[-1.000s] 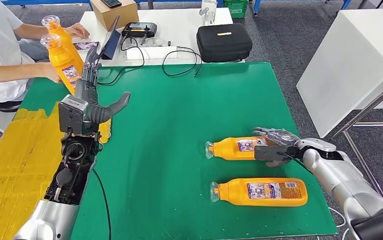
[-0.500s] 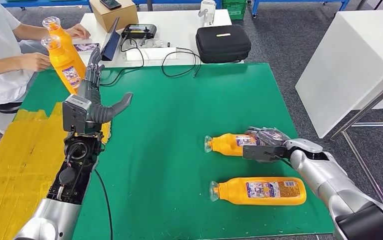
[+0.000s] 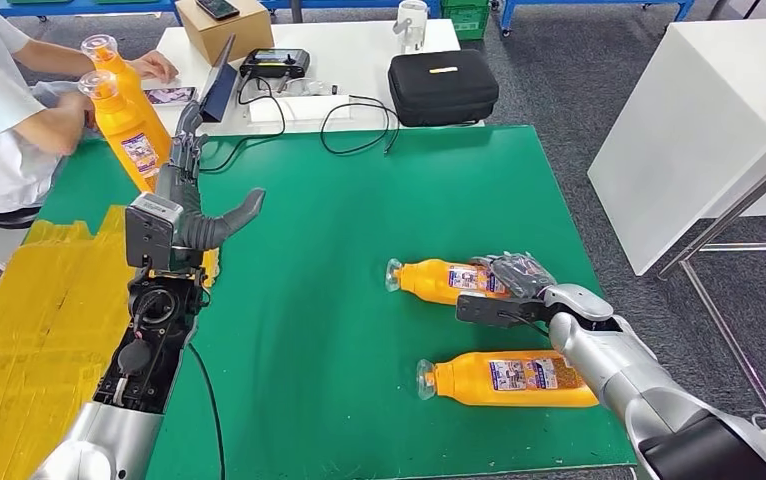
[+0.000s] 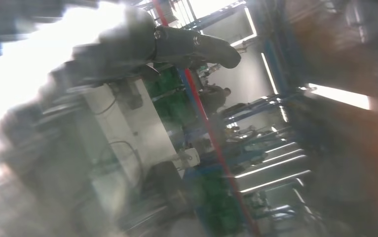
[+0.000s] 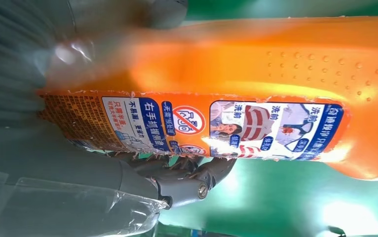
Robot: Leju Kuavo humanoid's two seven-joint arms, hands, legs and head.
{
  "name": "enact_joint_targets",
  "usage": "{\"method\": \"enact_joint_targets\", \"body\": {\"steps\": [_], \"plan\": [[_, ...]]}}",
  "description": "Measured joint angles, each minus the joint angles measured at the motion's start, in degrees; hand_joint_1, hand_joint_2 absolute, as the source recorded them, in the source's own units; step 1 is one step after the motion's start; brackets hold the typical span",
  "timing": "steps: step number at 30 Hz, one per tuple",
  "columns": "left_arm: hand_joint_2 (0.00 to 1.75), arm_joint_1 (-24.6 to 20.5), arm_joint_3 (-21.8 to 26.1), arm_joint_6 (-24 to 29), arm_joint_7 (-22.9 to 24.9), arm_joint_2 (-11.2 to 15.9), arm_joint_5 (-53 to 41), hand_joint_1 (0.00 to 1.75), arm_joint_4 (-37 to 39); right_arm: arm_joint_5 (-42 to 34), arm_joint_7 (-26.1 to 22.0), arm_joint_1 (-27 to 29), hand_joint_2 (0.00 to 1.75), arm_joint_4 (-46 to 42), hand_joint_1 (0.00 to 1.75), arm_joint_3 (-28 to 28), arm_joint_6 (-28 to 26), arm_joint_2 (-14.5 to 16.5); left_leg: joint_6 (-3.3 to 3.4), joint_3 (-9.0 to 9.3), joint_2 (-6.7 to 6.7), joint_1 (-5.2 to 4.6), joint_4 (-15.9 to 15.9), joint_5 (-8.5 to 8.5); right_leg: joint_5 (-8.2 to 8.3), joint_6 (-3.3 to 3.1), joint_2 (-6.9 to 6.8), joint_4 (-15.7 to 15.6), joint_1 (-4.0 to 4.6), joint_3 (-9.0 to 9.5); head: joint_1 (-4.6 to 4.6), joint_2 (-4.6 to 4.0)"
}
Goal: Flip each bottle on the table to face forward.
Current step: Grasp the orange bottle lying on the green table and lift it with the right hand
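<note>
Four orange plastic bottles: two upright far left, two lying right; right hand grips the farther lying bottle, hiding its base; left hand spread, empty

Four orange bottles, one black case, one cardboard box

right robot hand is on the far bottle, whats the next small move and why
Probably lift that bottle up off the mat. The right robot hand wraps around its label end, and it lies flat on the green mat.
</note>
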Motion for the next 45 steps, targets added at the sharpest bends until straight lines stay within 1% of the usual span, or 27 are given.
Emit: {"method": "enact_joint_targets", "body": {"steps": [2,4,6,8,11,12,14,16,18,20,23,26,29,37,45], "plan": [[1.75,0.01,0.0,0.0,0.02,0.0,-0.01,0.0,-0.04,0.01,0.0,0.03,1.75,0.01,1.75,-0.11,-0.18,0.11,0.0,-0.01,0.0,-0.01,0.0,0.0,0.0,0.0,0.0,0.0,0.0,0.0,0.01,0.0],[1.75,0.05,0.01,-0.01,0.11,0.0,-0.15,0.0,-0.13,0.24,0.08,0.16,1.75,0.01,1.75,-0.39,-1.8,0.32,0.0,-0.02,-0.01,-0.01,0.0,0.0,0.0,0.0,0.0,0.0,-0.01,0.0,0.01,0.0],[1.75,0.24,0.03,-0.18,0.38,0.0,-0.46,0.0,-0.42,0.92,0.63,0.76,1.75,-0.1,1.75,-1.23,-5.5,0.87,0.01,-0.07,-0.03,-0.01,0.0,0.0,0.0,0.0,-0.01,0.0,-0.01,-0.01,0.01,0.0],[1.75,0.77,0.04,-0.76,0.95,0.0,-0.88,0.0,-1.11,1.26,2.34,2.02,1.75,-0.9,1.75,-3.12,-11.22,1.96,0.0,-0.12,-0.04,-0.01,0.0,0.0,0.0,0.0,-0.02,0.0,0.0,-0.05,0.01,0.0],[1.75,1.96,0.02,-2.93,2.8,-0.17,-1.46,0.0,-2.74,0.12,6.32,4.38,1.75,-4.83,1.75,-9.36,-21.59,4.87,-0.01,-0.2,-0.04,0.0,0.0,0.02,0.0,0.0,-0.02,0.02,0.0,-0.18,-0.01,-0.01],[1.75,2.22,-0.09,-3.92,3.65,-0.33,-1.8,0.0,-3.21,-0.24,6.94,5.12,1.75,-6.8,1.75,-12.03,-24.0,5.99,-0.02,-0.22,-0.04,0.01,0.0,0.02,0.0,0.0,-0.02,0.02,0.01,-0.21,-0.01,-0.01],[1.75,2.4,-0.89,-6.02,5.66,-0.67,-2.85,0.0,-3.81,-0.88,6.5,6.79,1.75,-11.82,1.75,-17.65,-26.59,8.38,-0.03,-0.27,-0.11,0.03,0.0,0.03,-0.01,0.0,-0.08,0.02,0.03,-0.24,-0.01,-0.01],[1.75,2.23,-2.53,-8.69,7.89,-0.99,-3.55,0.0,-4.02,-1.8,4.96,8.58,1.75,-17.58,1.75,-22.85,-27.27,11.0,-0.04,-0.33,-0.18,0.04,0.0,0.04,-0.02,0.01,-0.15,0.02,0.04,-0.28,-0.01,0.0],[1.75,1.78,-4.6,-12.19,9.77,-1.39,-3.03,0.0,-4.03,-2.91,3.21,10.19,1.75,-22.93,1.75,-26.85,-27.43,13.61,-0.04,-0.4,-0.2,0.03,0.0,0.03,-0.02,0.01,-0.17,0.02,0.04,-0.34,-0.01,-0.01],[1.75,1.01,-6.92,-15.23,11.16,-1.91,-1.76,0.0,-3.96,-4.28,1.58,11.53,1.75,-27.37,1.75,-29.56,-27.7,16.02,-0.03,-0.47,-0.18,0.03,0.0,0.03,-0.02,0.01,-0.16,0.02,0.03,-0.4,0.0,-0.02],[1.75,-0.36,-10.16,-17.41,12.63,-2.56,0.07,0.0,-3.7,-6.62,-0.53,13.08,1.75,-32.32,1.75,-31.48,-27.86,19.17,-0.03,-0.51,-0.16,0.01,0.0,0.03,-0.02,0.01,-0.15,0.02,0.01,-0.44,0.0,-0.01],[1.75,-1.33,-12.34,-18.56,13.37,-2.91,1.42,0.0,-3.39,-8.44,-1.92,14.24,1.75,-35.75,1.75,-31.81,-27.46,21.52,-0.03,-0.51,-0.13,0.01,0.0,0.03,-0.02,0.01,-0.15,0.02,0.0,-0.45,0.01,-0.01],[1.75,-1.89,-13.81,-19.02,13.69,-2.99,2.03,0.0,-3.25,-9.22,-2.35,15.13,1.75,-38.15,1.75,-31.77,-27.27,23.27,-0.03,-0.51,-0.14,0.01,0.0,0.03,-0.02,0.01,-0.15,0.02,-0.01,-0.44,0.0,-0.01],[1.75,-2.6,-15.31,-19.81,13.99,-3.0,3.29,0.0,-2.95,-10.4,-3.14,15.97,1.75,-40.51,1.75,-31.53,-26.31,24.73,-0.04,-0.51,-0.13,0.01,0.0,0.03,-0.02,0.01,-0.15,0.02,0.0,-0.45,0.01,-0.01],[1.75,-4.3,-17.08,-25.72,16.42,-3.32,10.99,0.0,-1.81,-10.62,-4.16,16.04,1.75,-39.38,1.75,-27.15,-25.3,27.55,-0.04,-0.51,-0.12,0.02,-0.01,0.03,-0.02,0.01,-0.15,0.02,0.02,-0.45,0.0,0.0]]}}
